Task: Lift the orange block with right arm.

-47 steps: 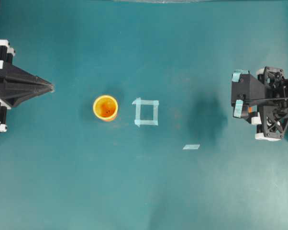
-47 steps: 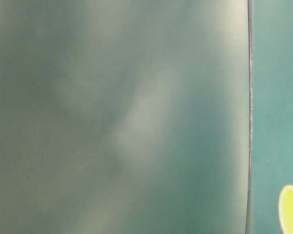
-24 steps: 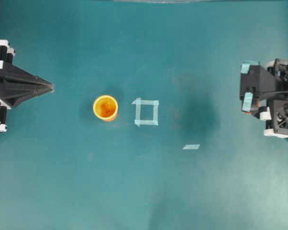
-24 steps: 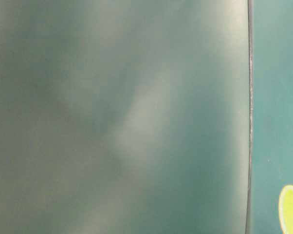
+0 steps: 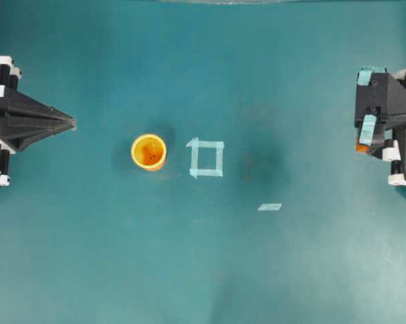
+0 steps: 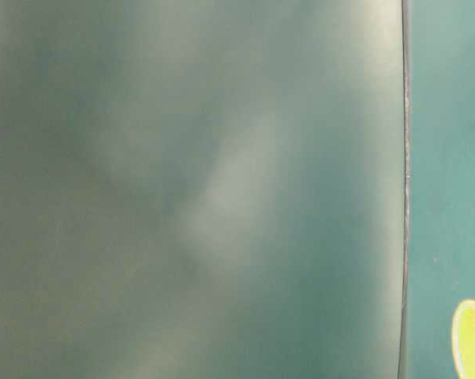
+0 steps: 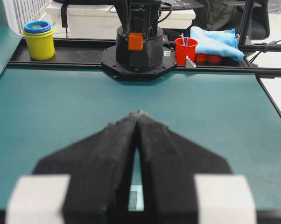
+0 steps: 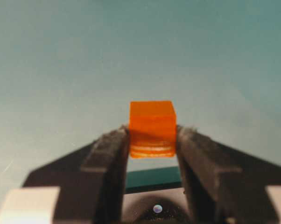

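Right gripper (image 8: 152,140) has its two black fingers (image 8: 108,154) pressed on both sides of the orange block (image 8: 152,128). The jaws are partly open, just as wide as the block, and the block sits between the tips. Table shows far below and blurry, so the block looks to be up in the air, not resting on anything. It is held by its sides, so I think it cannot slip down.

From the left arm's camera, the orange block (image 7: 135,41) shows as a small square high up in front of the right arm's round base (image 7: 139,51), well above the table (image 7: 47,107). From above, only a tiny bit of orange (image 5: 361,147) peeks out under the right arm (image 5: 385,128), which is pulled in at the right edge of the table. The arm hides most of the block there.

Left gripper (image 7: 138,116) has its fingers shut together with nothing between them. It waits at the left edge, out of the way, because this job belongs to the other arm.

An orange cup (image 5: 149,152) stands alone near the middle, just beside a square of pale tape (image 5: 206,158). A small tape strip (image 5: 270,206) lies apart from them. Nothing touches these.

I judge the lift is done or nearly done.
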### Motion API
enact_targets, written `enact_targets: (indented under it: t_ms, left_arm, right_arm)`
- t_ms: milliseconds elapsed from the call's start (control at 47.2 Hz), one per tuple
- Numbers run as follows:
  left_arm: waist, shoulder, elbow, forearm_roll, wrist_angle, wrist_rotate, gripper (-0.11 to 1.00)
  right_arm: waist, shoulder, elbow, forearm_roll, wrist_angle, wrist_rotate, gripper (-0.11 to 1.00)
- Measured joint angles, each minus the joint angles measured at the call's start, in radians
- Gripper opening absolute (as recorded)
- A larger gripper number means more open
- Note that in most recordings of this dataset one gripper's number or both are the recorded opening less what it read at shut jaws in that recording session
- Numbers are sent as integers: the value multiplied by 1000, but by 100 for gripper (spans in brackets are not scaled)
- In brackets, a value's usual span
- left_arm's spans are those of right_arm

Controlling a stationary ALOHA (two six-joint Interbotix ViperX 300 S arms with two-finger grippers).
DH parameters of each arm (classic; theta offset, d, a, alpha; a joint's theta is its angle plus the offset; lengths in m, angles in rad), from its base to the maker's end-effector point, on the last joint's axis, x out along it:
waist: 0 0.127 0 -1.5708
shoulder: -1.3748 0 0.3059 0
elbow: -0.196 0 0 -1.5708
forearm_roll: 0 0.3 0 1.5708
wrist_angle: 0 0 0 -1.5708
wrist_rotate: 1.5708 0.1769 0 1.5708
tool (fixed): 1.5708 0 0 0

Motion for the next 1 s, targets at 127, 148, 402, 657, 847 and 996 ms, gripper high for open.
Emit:
enact_targets:
  t_ms: [127, 148, 402, 657, 847, 996]
  left_arm:
    - [0, 0, 0, 0, 0, 0, 1]
    - [0, 0, 0, 0, -2, 0, 1]
    - [0, 0, -2, 0, 0, 0, 1]
    - [0, 2, 0, 0, 0, 0, 1]
    - [0, 2, 0, 0, 0, 0, 1]
    - [0, 0, 0, 0, 0, 0, 1]
  right_arm:
    - [0, 0, -18, -2, 26, 0, 40]
    - [0, 0, -21, 0, 29, 0, 40]
    - [0, 0, -25, 0, 38, -2, 40]
    - [0, 0, -25, 0, 40, 0, 40]
    - [-2, 0, -25, 2, 40, 0, 40]
    - [0, 0, -26, 8, 38, 0, 40]
